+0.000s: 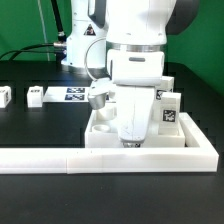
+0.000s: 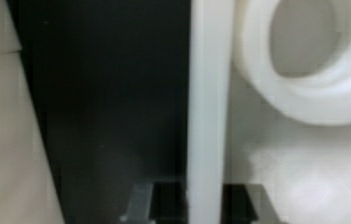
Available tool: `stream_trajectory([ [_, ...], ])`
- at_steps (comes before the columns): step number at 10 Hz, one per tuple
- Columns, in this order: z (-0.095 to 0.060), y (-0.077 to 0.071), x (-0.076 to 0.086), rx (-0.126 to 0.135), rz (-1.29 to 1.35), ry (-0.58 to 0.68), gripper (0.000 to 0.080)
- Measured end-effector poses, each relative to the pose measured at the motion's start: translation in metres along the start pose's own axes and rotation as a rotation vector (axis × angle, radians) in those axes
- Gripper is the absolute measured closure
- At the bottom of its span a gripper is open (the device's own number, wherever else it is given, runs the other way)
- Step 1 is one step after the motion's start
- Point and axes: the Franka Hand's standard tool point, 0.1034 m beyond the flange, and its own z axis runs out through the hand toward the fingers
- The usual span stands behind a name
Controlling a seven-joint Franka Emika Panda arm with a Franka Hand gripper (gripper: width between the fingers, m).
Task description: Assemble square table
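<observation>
Likely light, stiff and slick: moulded white plastic tabletop, lower centre of the exterior frame, just beside the L-shaped barrier. Best taken by its thin upright rim. Jaws of the gripper almost together, apparently pinching that rim. Loose leg mid-left. Black-and-white tags only; no legible writing.

Long white barrier on black table, marker board beyond
</observation>
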Motion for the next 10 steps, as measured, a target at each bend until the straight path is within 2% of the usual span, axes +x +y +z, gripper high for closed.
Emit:
stream_trajectory([
  [2, 0.0, 0.001, 0.001, -0.008, -0.095, -0.001, 0.0738],
  [6, -0.003, 0.004, 0.016, 0.005, -0.241, -0.016, 0.0738],
  [10, -0.002, 0.005, 0.007, 0.007, -0.459, -0.04, 0.0738],
])
